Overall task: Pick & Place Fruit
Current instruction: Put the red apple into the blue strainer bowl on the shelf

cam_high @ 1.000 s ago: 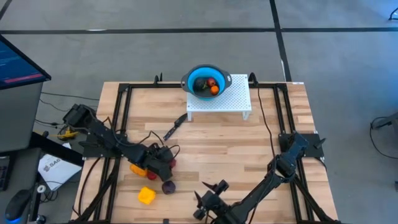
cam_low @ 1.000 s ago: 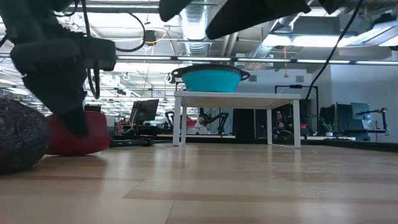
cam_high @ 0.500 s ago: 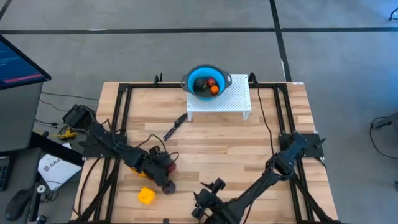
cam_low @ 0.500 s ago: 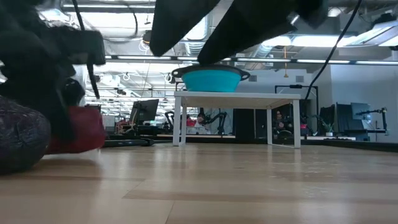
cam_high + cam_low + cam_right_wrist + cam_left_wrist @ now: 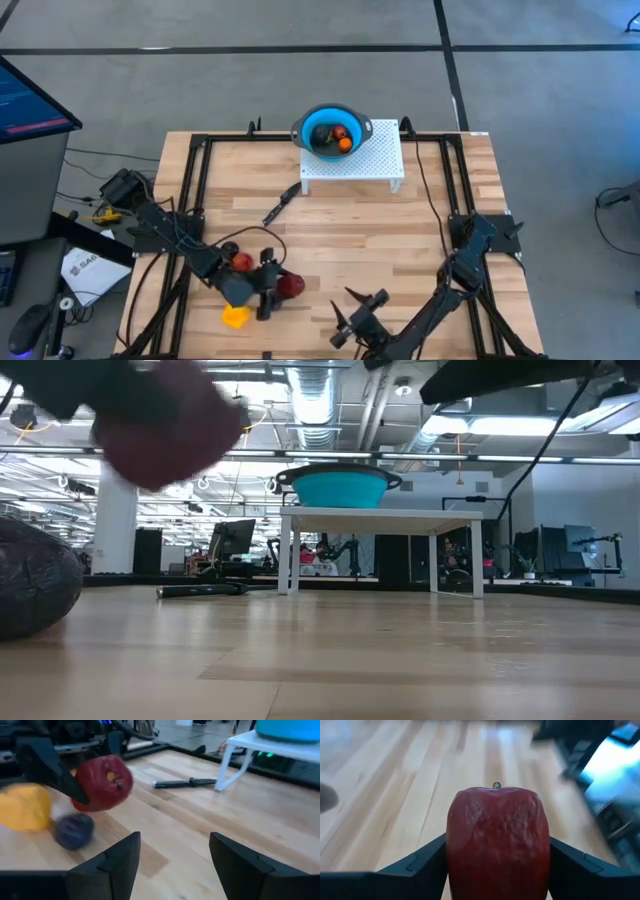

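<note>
My left gripper (image 5: 278, 289) is shut on a red apple (image 5: 291, 286) above the table's near left part; the apple also shows in the low view (image 5: 165, 420). A second red fruit (image 5: 240, 262), a blocky yellow fruit (image 5: 234, 317) and a dark purple fruit (image 5: 74, 831) lie on the table around it. The blue bowl (image 5: 309, 119) stands on a white stand (image 5: 375, 160) at the far side, with red and orange fruit inside. My right gripper (image 5: 362, 312) is open and empty near the table's near edge. My left gripper pinches the red apple by its two opposite sides (image 5: 456, 850) between its two fingers (image 5: 415, 867). The fingers come from the table's left. The apple is lifted clear of the table, its stem end (image 5: 496, 785) pointing away from the wrist.
A slim black knife (image 5: 282, 203) lies on the table in front of the white stand. A black frame (image 5: 200, 150) runs around the table's edges. Bare wood lies between the knife and my right gripper.
My left gripper has gone toward the table's near and right edges and up, taking the red apple with it; the apple stood on the table and is now lifted clear. The second red fruit has come into view. My right gripper has shifted toward the right edge.
</note>
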### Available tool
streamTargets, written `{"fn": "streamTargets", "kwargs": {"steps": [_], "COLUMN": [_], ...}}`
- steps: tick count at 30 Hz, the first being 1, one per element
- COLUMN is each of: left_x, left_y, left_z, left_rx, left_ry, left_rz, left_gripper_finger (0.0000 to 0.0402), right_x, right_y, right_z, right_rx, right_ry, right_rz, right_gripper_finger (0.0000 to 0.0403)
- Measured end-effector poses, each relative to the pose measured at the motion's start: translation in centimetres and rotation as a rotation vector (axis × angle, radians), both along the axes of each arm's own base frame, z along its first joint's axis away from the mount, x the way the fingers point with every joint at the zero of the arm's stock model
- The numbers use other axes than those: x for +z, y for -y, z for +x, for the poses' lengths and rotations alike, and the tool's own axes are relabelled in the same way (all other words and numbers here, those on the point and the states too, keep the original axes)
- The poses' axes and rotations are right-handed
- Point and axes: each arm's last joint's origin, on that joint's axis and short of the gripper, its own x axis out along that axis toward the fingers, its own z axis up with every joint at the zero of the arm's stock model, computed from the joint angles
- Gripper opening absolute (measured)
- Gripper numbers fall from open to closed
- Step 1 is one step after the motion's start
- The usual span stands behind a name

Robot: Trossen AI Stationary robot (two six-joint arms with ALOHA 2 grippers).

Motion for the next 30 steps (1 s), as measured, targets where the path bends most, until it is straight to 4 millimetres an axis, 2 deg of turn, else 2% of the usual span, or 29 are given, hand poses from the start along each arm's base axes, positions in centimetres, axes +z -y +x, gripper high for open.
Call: {"fn": "streamTargets", "kwargs": {"steps": [4, 8, 13, 17, 20, 22, 26, 30], "left_x": [1.4, 2.4, 3.3, 4.0, 4.5, 4.5, 4.6, 4.6], "left_y": [0.5, 0.7, 0.8, 1.0, 1.2, 1.4, 1.7, 2.0], "left_z": [0.6, 0.8, 0.9, 1.0, 1.0, 0.9, 0.7, 0.5], "left_rx": [-0.037, -0.046, -0.042, -0.094, -0.172, -0.210, -0.254, -0.278], "left_ry": [0.136, 0.225, 0.300, 0.359, 0.400, 0.405, 0.416, 0.423], "left_rz": [-0.036, -0.071, -0.128, -0.167, -0.140, -0.106, -0.058, -0.012], "left_gripper_finger": [0.0263, 0.0262, 0.0265, 0.0262, 0.0262, 0.0264, 0.0265, 0.0264], "right_x": [-1.5, -1.6, -1.5, -1.0, -0.8, -0.2, 3.1, 5.2], "right_y": [-0.2, -0.2, -0.7, -1.0, -0.9, -0.9, -1.9, -3.4], "right_z": [0.8, 2.1, 4.4, 6.3, 6.9, 6.4, 3.4, 0.8], "right_rx": [0.012, 0.023, 0.097, 0.188, 0.250, 0.267, 0.296, 0.319], "right_ry": [0.045, 0.054, -0.023, -0.105, -0.196, -0.236, -0.240, -0.184], "right_rz": [0.029, 0.045, 0.013, -0.056, -0.137, -0.172, -0.173, -0.194], "right_gripper_finger": [0.0251, 0.0287, 0.0334, 0.0343, 0.0334, 0.0324, 0.0309, 0.0304]}}
